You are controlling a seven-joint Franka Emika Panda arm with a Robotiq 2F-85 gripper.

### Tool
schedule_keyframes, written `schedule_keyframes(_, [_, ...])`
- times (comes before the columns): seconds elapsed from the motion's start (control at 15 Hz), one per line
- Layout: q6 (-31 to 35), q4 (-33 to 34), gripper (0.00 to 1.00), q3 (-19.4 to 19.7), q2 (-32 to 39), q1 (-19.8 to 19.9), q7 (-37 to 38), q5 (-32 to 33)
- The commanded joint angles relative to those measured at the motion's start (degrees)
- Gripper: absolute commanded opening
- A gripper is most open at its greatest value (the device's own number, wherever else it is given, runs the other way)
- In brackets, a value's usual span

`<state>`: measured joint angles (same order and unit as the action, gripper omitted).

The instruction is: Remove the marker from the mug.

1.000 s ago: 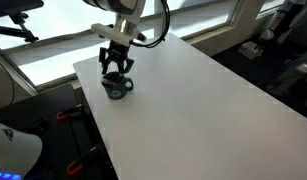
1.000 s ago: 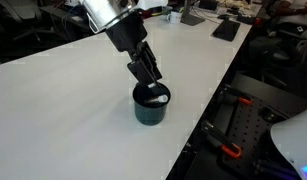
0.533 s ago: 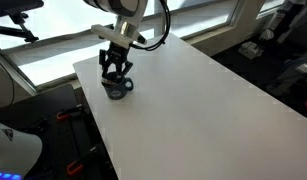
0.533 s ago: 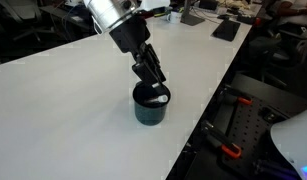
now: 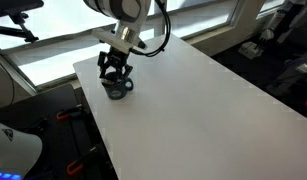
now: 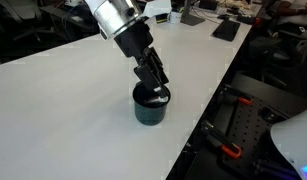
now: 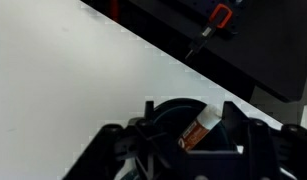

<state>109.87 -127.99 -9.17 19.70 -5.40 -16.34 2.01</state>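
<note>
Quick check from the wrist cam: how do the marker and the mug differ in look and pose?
Colour: the mug is dark blue-grey; the marker is pale with a reddish-brown band. Pose: the mug stands upright on the table; the marker leans inside it. Shape: mug squat and wide, marker slim. Both sit under the gripper.

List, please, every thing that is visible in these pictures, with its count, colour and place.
table: one, white, fills most of both exterior views.
mug: one, dark blue-grey, upright near the table's edge.
marker: one, with an orange-brown band, inside the mug.
window: one, bright, behind the table.
dark equipment with orange-red parts: count unclear, beside the table.
arm: one, white and black, above the mug; its jaws are open at the mug's mouth, either side of the marker.
</note>
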Motion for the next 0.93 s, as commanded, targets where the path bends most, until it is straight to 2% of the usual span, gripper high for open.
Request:
schedule_keyframes(0.0, [-1.2, 0.1, 0.73, 0.2, 0.3, 0.4, 0.2, -1.5])
schedule_keyframes(0.33, [-1.1, 0.2, 0.71, 0.3, 0.7, 0.8, 0.1, -1.9])
schedule_keyframes(0.47, [-1.2, 0.2, 0.65, 0.3, 0.7, 1.0, 0.1, -2.0])
schedule_keyframes(0.53, [-1.2, 0.2, 0.73, 0.3, 0.7, 1.1, 0.1, -2.0])
schedule_keyframes(0.73, [-1.3, 0.2, 0.79, 0.4, 1.0, 1.2, 0.1, -2.0])
schedule_keyframes(0.8, [-1.3, 0.3, 0.76, 0.4, 1.2, 1.2, 0.2, -2.0])
schedule_keyframes(0.87, [-1.3, 0.3, 0.81, 0.4, 1.3, 1.3, 0.2, -1.9])
